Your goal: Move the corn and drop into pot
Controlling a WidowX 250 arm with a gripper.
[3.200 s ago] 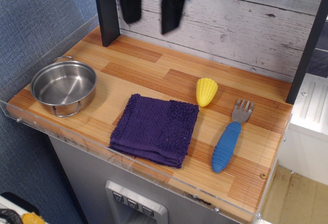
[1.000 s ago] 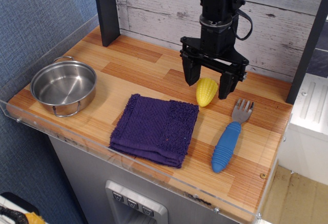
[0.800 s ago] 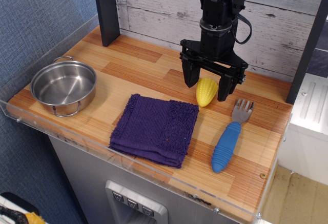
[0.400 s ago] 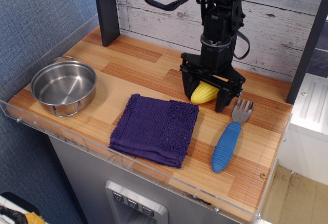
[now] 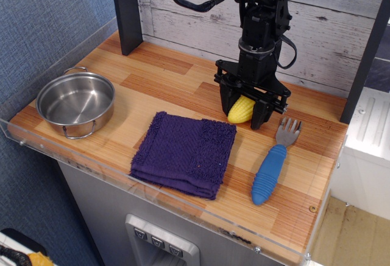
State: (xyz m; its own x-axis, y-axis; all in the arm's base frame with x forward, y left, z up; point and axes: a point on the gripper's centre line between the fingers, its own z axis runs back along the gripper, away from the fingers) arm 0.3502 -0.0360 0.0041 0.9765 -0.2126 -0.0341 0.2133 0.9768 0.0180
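My gripper (image 5: 243, 109) stands low over the wooden counter (image 5: 170, 83), jaws clamped on the corn (image 5: 241, 109). In front of me to the left lies the purple cloth (image 5: 184, 152); to my right, the fork (image 5: 272, 162). The pot (image 5: 75, 103) sits well to my left near the clear edge guard (image 5: 91, 162), bare wood between. A plank wall (image 5: 329, 35) stands behind me.

The upper end of the corn (image 5: 241, 109) is hidden between the black fingers of the end effector (image 5: 242, 109). The arm above runs out of frame at the top edge. The fork's (image 5: 272, 162) tine tips, near the right finger, are in plain view.
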